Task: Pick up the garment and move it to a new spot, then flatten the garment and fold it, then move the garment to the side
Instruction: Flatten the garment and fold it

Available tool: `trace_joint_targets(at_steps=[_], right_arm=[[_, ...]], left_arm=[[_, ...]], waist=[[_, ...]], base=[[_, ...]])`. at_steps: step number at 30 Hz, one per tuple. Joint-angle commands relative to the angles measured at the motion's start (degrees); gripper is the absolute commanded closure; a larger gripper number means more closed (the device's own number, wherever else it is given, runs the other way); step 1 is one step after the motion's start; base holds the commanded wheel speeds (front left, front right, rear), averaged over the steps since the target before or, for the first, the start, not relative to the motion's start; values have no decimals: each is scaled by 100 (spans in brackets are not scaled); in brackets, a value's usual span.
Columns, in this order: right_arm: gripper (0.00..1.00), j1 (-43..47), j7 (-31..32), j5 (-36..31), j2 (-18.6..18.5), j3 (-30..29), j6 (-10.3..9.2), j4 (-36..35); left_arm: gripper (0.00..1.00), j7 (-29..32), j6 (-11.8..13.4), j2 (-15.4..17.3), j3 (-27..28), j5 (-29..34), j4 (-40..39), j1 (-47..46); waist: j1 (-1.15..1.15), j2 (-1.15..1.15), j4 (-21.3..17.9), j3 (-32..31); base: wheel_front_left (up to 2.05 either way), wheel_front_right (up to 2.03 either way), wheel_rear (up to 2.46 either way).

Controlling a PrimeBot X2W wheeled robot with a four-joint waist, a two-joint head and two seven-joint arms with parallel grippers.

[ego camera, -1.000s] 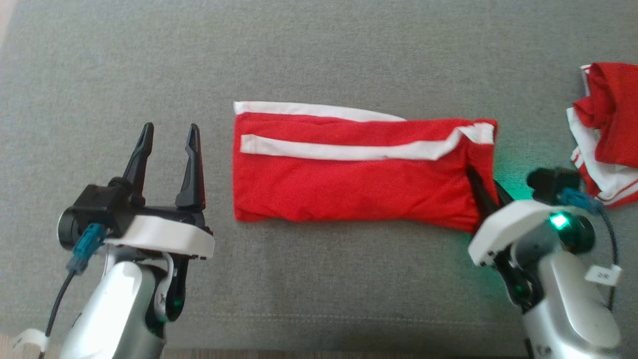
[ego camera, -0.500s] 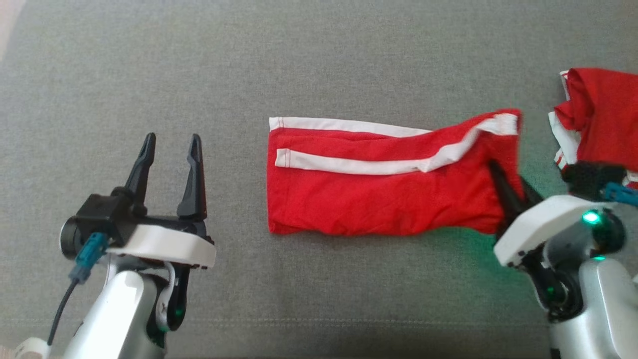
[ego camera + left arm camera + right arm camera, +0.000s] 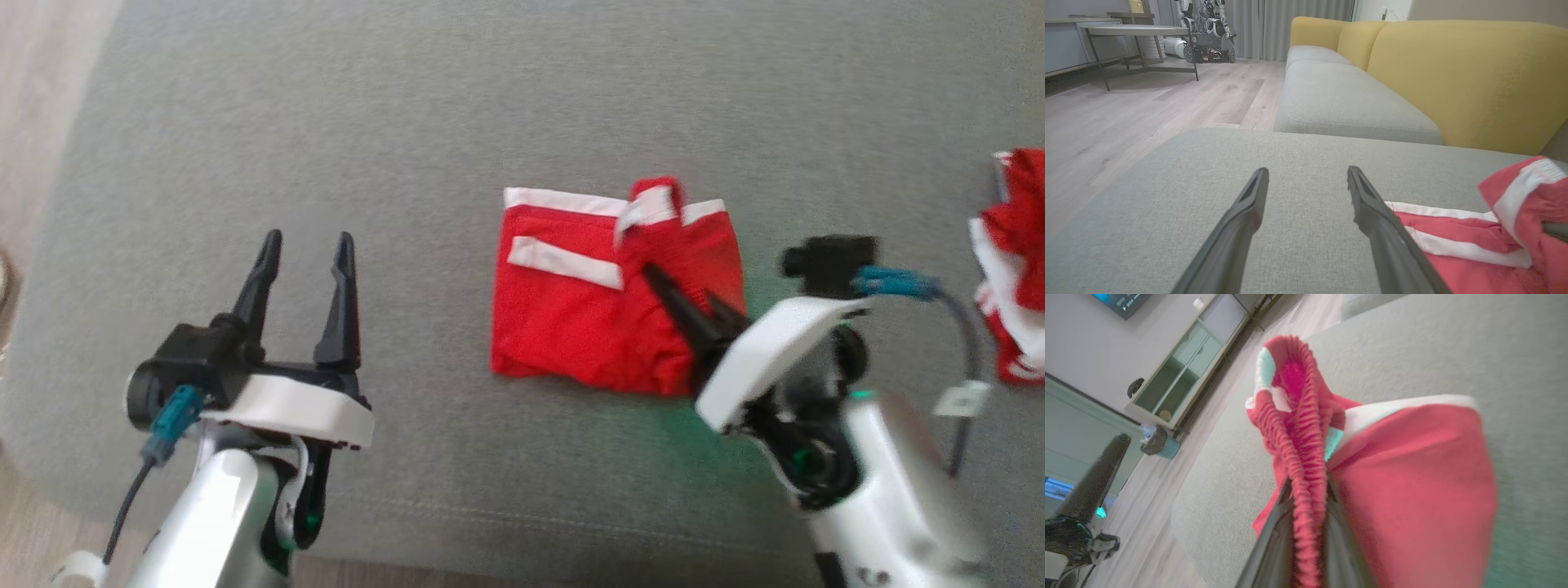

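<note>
Fold step, by the look of it: on the cushion point(image 3: 408, 122) the garment point(image 3: 571, 327) lies near the middle, its right end lifted and doubled over toward the left. There the right claw point(image 3: 679, 287) pinches the elastic waistband point(image 3: 1298, 457); the left claw point(image 3: 309, 238) hangs spread, apart from the cloth. Next move likely needs the held end laid flush on the left edge before release.

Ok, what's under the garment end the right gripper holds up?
The rest of the red garment, lying on the grey cushion. The right gripper pinches the waistband end above it. Whatever is beneath the garment is covered.
</note>
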Motion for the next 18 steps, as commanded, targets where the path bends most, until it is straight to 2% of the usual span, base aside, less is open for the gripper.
trace_joint_targets(at_steps=[1, 6, 10, 11, 12, 13, 18], right_arm=[[100, -243, -130, -59, 74, 200, -4, -62], [100, -690, -756, 264, 76, 584, -4, 1059], [100, -1029, -1264, 456, 76, 816, -4, 1630], [78, -1103, -1397, 494, 76, 860, -4, 1738], [45, -1173, -1524, 540, 77, 910, -4, 1830], [0, -1242, -1617, 580, 77, 981, -4, 1916], [0, -1493, -2156, 709, 77, 1294, -4, 2052]], left_arm=[[0, -43, -37, 80, 186, 8, -141, -235], [0, -59, -93, -1, 167, 2, -50, -260], [0, -69, -118, -25, 200, 9, -5, -252], [0, -71, -123, -28, 213, 12, 1, -252], [0, -72, -128, -29, 225, 16, 6, -252], [0, -73, -132, -30, 239, 21, 9, -252], [0, -77, -134, -20, 301, 65, 6, -270]], waist=[[0, 0, 162, 48], [0, 0, 413, 108], [0, 0, 479, 159], [0, 0, 479, 173], [0, 0, 474, 185], [0, 0, 462, 198], [0, 0, 336, 227]], base=[[0, 0, 0], [0, 0, 0], [0, 0, 0], [0, 0, 0], [0, 0, 0], [0, 0, 0], [0, 0, 0]])
